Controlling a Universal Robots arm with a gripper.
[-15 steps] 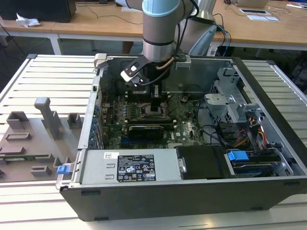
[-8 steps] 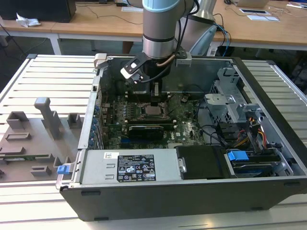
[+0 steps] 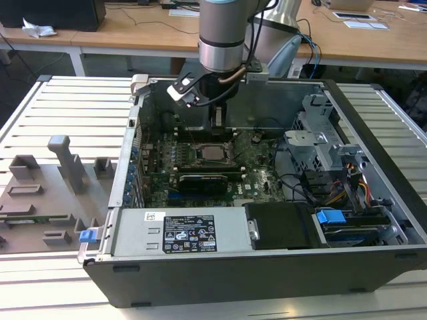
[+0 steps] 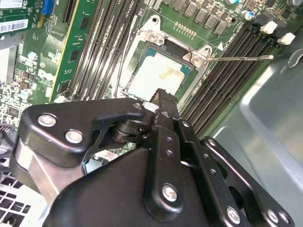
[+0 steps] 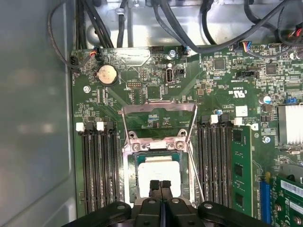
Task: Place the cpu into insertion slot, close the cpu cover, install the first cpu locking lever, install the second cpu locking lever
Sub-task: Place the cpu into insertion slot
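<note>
First wrist view, pincer [image 5: 161,184] over cpu [image 5: 158,168], cpu cover [image 5: 158,107] raised

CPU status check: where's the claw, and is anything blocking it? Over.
Claw shut, empty, over cpu. Socket holds cpu; cpu cover open. Locking lever loose beside socket; nothing in between.

Green motherboard [image 5: 156,90], pale tracing. Silver-grey cpu [image 5: 158,171]. Silvery cpu cover [image 5: 158,107]. Black memory slots [image 5: 99,170], white end clips [image 5: 80,126]. Black gripper [image 5: 161,183], silver screws [image 4: 169,192]. Dark grey computer case [image 3: 267,280], black-and-white label [image 3: 190,233]. Blue tabs [image 3: 331,217]. Pale grey slatted table [image 3: 67,100].
</note>
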